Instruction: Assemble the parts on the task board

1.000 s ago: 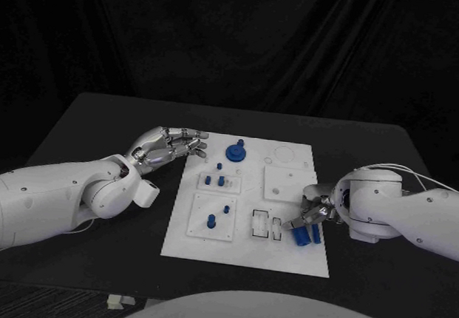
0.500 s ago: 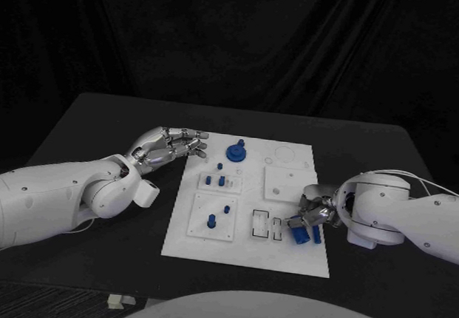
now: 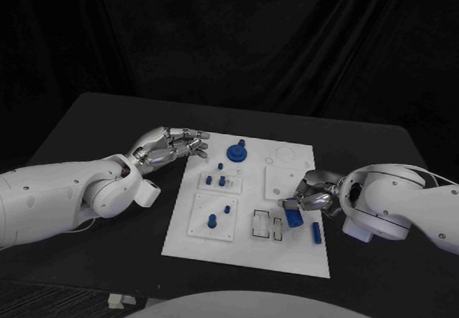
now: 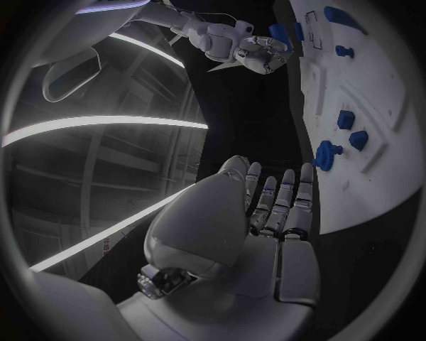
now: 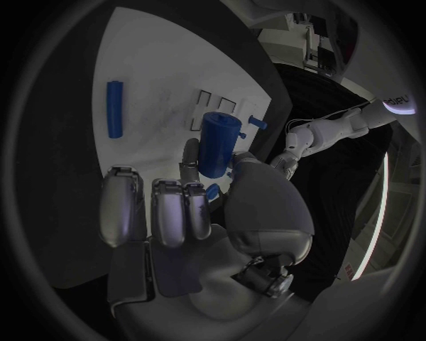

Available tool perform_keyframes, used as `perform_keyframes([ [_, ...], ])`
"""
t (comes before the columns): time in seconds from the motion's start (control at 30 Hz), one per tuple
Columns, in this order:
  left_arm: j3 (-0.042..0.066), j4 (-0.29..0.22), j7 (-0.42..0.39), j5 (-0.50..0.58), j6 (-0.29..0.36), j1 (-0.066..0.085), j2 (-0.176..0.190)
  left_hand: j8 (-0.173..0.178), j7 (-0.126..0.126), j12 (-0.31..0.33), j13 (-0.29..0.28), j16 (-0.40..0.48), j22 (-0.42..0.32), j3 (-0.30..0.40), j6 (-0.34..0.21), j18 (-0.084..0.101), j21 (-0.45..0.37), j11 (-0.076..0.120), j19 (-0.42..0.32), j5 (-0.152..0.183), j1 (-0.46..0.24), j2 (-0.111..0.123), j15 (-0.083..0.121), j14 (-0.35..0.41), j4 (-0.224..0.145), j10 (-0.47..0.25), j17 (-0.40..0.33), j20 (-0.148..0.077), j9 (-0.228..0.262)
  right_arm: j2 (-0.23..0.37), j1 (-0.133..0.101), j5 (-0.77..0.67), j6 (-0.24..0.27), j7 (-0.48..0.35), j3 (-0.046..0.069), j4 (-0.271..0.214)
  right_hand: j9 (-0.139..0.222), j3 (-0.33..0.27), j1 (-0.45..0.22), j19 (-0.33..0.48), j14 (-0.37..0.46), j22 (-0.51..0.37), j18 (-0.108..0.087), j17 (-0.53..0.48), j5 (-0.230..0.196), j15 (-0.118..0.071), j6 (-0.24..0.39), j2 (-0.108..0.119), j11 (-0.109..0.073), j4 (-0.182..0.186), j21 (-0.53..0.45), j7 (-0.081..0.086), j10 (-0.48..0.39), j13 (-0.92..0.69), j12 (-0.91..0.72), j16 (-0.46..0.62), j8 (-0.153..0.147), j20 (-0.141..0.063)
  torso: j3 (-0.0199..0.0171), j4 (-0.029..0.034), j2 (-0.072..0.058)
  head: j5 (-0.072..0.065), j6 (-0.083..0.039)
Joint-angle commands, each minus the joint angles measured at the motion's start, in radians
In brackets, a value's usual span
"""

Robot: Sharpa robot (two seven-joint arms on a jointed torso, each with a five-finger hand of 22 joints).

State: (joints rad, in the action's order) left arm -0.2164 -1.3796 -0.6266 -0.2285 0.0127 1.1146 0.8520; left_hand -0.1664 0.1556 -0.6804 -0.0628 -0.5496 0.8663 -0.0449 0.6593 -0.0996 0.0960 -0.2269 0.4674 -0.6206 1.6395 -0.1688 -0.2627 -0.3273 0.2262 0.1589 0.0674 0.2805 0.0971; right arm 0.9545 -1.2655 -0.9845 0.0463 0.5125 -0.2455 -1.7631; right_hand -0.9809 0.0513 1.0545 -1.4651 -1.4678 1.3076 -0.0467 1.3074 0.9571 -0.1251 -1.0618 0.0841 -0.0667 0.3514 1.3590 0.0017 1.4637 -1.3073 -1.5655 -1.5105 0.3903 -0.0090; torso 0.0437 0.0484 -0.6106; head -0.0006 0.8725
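The white task board (image 3: 286,254) lies mid-table. My right hand (image 3: 314,197) hovers over its right edge and grips a short blue cylinder (image 3: 293,215) between thumb and fingers; the right wrist view has that cylinder (image 5: 216,145) upright above the board (image 5: 169,64). A blue rod (image 3: 317,234) lies flat on the board beside it, also the blue rod (image 5: 114,109) in the right wrist view. My left hand (image 3: 173,146) hangs off the board's far left corner, holding nothing, fingers loosely apart (image 4: 282,206).
A blue knob (image 3: 236,154) stands at the board's far middle, with small blue pegs (image 3: 216,179) on the left sub-plates and another peg (image 3: 210,220) nearer me. Two rectangular slots (image 3: 261,223) sit left of the held cylinder. Black table (image 3: 104,127) surrounds the board.
My right hand has lifted one blue cylinder off the board's right edge and carried it slightly away from me and inward. The other rod stays lying there. The left hand has not moved.
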Motion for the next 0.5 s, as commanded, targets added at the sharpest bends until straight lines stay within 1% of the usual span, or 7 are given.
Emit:
perform_keyframes([
  [0.03,0.001,-0.001,-0.009,0.006,-0.009,-0.001,-0.004,0.002,0.005,0.003,-0.002,0.005,-0.001,0.007,-0.001,0.011,0.001,-0.006,-0.005,0.000,0.002,0.000,-0.004,0.003,0.002,0.000,-0.001,0.001,-0.001,-0.015,-0.003,0.084,0.006,0.033,0.000,0.005,-0.003,0.230,-0.019,-0.013,-0.076,0.190,-0.007,0.126,-0.026,-0.003,0.022,-0.006,-0.007,-0.143,-0.010,-0.007,0.107,-0.264,-0.005,0.008,-0.005,-0.006,0.0007,0.0008,-0.001,-0.002,0.000],
  [0.17,0.001,0.000,-0.007,0.006,-0.011,-0.001,-0.007,0.002,0.005,0.003,-0.002,0.005,-0.001,0.007,-0.001,0.011,0.001,-0.006,-0.005,0.000,0.002,0.000,-0.004,0.003,0.002,0.000,-0.001,0.001,-0.001,-0.040,-0.001,0.097,-0.025,0.058,0.000,0.019,-0.004,0.236,-0.038,-0.005,-0.073,0.183,-0.012,0.111,-0.082,0.000,0.035,-0.005,-0.003,-0.141,-0.032,-0.001,0.107,-0.264,-0.005,0.017,-0.018,-0.003,0.0008,-0.0011,-0.002,0.000,0.000],
  [0.23,0.001,0.000,-0.006,0.006,-0.012,-0.001,-0.008,0.002,0.006,0.003,-0.002,0.005,-0.001,0.008,-0.001,0.012,0.001,-0.006,-0.005,0.000,0.002,0.000,-0.004,0.003,0.002,0.000,-0.001,0.001,-0.001,-0.053,0.002,0.098,-0.031,0.064,-0.001,0.026,-0.005,0.234,-0.051,0.004,-0.071,0.176,-0.016,0.100,-0.121,0.004,0.053,-0.005,0.003,-0.138,-0.056,0.005,0.107,-0.264,-0.005,0.023,-0.027,0.000,0.0020,0.0009,-0.001,-0.002,0.000],
  [0.3,0.001,0.001,-0.004,0.006,-0.014,-0.001,-0.008,0.002,0.006,0.003,-0.002,0.005,-0.001,0.008,-0.001,0.012,0.001,-0.006,-0.005,0.000,0.002,0.000,-0.004,0.003,0.002,0.000,-0.001,0.001,-0.001,-0.065,0.007,0.093,-0.031,0.067,-0.001,0.032,-0.007,0.233,-0.058,0.008,-0.070,0.172,-0.019,0.094,-0.135,0.007,0.060,-0.005,0.005,-0.136,-0.067,0.008,0.107,-0.264,-0.005,0.027,-0.030,0.002,0.0030,0.0018,-0.001,-0.003,0.000],
  [0.37,0.001,0.002,-0.003,0.006,-0.015,-0.001,-0.009,0.002,0.006,0.003,-0.002,0.005,-0.001,0.008,-0.001,0.012,0.001,-0.006,-0.005,0.000,0.002,0.000,-0.004,0.003,0.002,0.000,-0.001,0.001,-0.001,-0.077,0.014,0.086,-0.027,0.067,-0.001,0.038,-0.008,0.231,-0.064,0.013,-0.069,0.168,-0.021,0.088,-0.157,0.009,0.069,-0.006,0.008,-0.135,-0.080,0.011,0.107,-0.264,-0.005,0.031,-0.032,0.004,0.0025,0.0011,-0.001,-0.002,0.000],
  [0.4,0.001,0.002,-0.003,0.006,-0.016,-0.001,-0.009,0.002,0.006,0.003,-0.002,0.005,-0.001,0.008,-0.001,0.012,0.001,-0.006,-0.005,0.000,0.002,0.000,-0.004,0.003,0.002,0.000,-0.001,0.001,-0.001,-0.081,0.017,0.084,-0.025,0.067,-0.001,0.041,-0.012,0.227,-0.070,0.017,-0.067,0.165,-0.023,0.082,-0.196,0.011,0.075,-0.008,0.011,-0.134,-0.091,0.013,0.107,-0.264,-0.005,0.034,-0.033,0.006,0.0025,0.0009,-0.002,-0.001,0.000],
  [0.5,0.001,0.003,-0.001,0.006,-0.017,-0.001,-0.010,0.002,0.006,0.003,-0.002,0.005,-0.001,0.008,-0.001,0.012,0.001,-0.006,-0.005,0.000,0.002,0.000,-0.004,0.003,0.002,0.000,-0.001,0.001,-0.001,-0.093,0.026,0.080,-0.022,0.068,-0.001,0.049,-0.015,0.221,-0.081,0.023,-0.065,0.159,-0.027,0.073,-0.239,0.015,0.090,-0.011,0.015,-0.130,-0.109,0.019,0.107,-0.264,-0.005,0.040,-0.036,0.010,0.0014,0.0012,-0.002,-0.001,0.000],
])
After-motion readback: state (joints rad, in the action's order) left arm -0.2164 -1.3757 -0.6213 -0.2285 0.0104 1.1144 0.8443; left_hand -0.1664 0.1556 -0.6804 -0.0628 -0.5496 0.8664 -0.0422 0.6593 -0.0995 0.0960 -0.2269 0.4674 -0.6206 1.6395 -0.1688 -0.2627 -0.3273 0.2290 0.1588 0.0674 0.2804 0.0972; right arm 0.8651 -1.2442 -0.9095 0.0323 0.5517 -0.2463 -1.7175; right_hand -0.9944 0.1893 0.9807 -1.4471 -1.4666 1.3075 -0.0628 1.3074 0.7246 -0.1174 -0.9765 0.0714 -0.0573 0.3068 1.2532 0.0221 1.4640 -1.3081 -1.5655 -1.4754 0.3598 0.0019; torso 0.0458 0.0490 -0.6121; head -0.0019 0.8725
